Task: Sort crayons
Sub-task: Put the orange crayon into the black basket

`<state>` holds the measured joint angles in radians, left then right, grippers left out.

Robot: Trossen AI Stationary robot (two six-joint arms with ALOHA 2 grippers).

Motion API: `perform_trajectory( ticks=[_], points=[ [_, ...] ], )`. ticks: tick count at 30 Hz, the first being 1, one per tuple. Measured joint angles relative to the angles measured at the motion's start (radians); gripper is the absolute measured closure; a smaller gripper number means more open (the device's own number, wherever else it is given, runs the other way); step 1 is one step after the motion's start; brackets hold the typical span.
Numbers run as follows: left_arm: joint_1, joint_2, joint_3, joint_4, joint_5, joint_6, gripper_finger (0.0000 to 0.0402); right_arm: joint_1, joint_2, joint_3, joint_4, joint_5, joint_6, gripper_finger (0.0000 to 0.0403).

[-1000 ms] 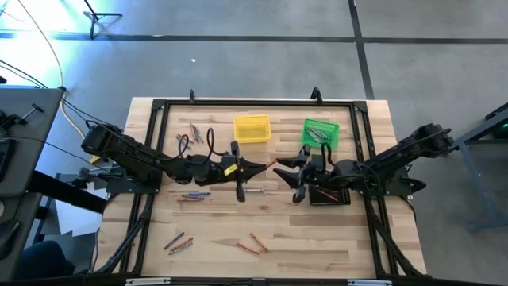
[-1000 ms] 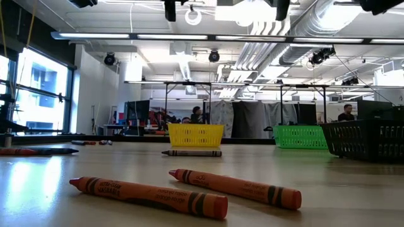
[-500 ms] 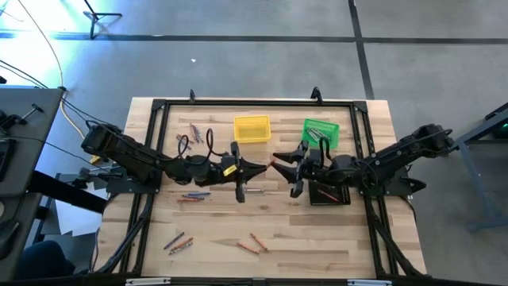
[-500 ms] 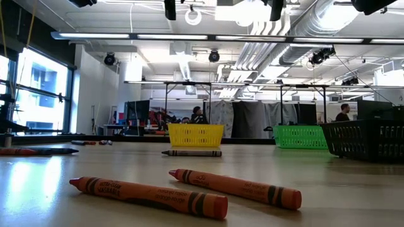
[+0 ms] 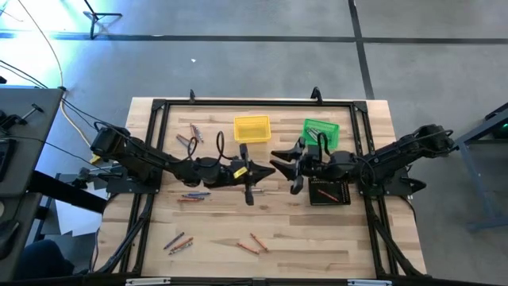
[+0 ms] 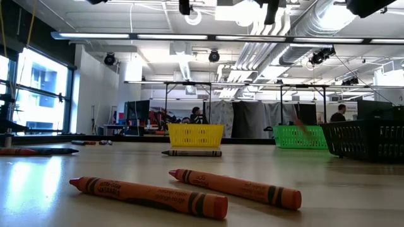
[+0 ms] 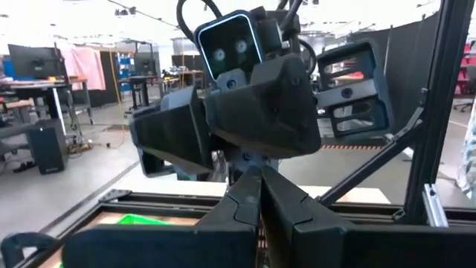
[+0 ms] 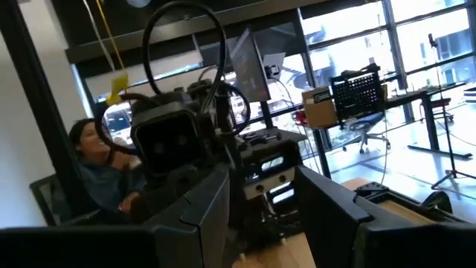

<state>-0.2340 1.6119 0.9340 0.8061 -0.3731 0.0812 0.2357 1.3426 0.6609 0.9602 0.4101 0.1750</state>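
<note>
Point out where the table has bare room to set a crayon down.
Bare wood runs along the right of the front edge, right of the orange crayons, and in the far-left corner beyond the loose crayons. It is crowded mid-table, where both arms meet before the yellow bin.

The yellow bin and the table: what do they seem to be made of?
The yellow bin looks like moulded plastic: bright even colour and walls of fine open lattice. The table looks like pale wood with a smooth finish: the high view shows parallel plank lines, and the low view shows a soft sheen.
</note>
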Motion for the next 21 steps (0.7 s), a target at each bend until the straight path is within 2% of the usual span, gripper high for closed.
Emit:
perform_trajectory(
  ticks=[3, 6, 12, 16, 21],
  points=[
    [0.0, -0.001, 0.004, -0.02, -0.008, 0.007, 0.0401, 0.004, -0.001, 0.0, -0.022, 0.0, 0.006, 0.0282],
    [-0.003, -0.015, 0.005, -0.128, -0.034, 0.002, 0.0401, 0.021, -0.005, 0.0, -0.046, 0.0, 0.008, 0.0315],
    [-0.004, -0.022, 0.005, -0.498, -0.066, -0.081, 0.0401, 0.054, -0.054, 0.0, -0.29, 0.0, 0.111, 0.0372],
    [0.028, -0.021, 0.004, -0.743, -0.105, -0.135, 0.0401, 0.043, -0.11, 0.0, -0.469, 0.001, 0.18, 0.0376],
    [0.069, -0.021, 0.004, -0.948, -0.176, -0.14, 0.0387, 0.015, -0.163, 0.0, -0.698, -0.002, 0.313, 0.0344]
  ],
)
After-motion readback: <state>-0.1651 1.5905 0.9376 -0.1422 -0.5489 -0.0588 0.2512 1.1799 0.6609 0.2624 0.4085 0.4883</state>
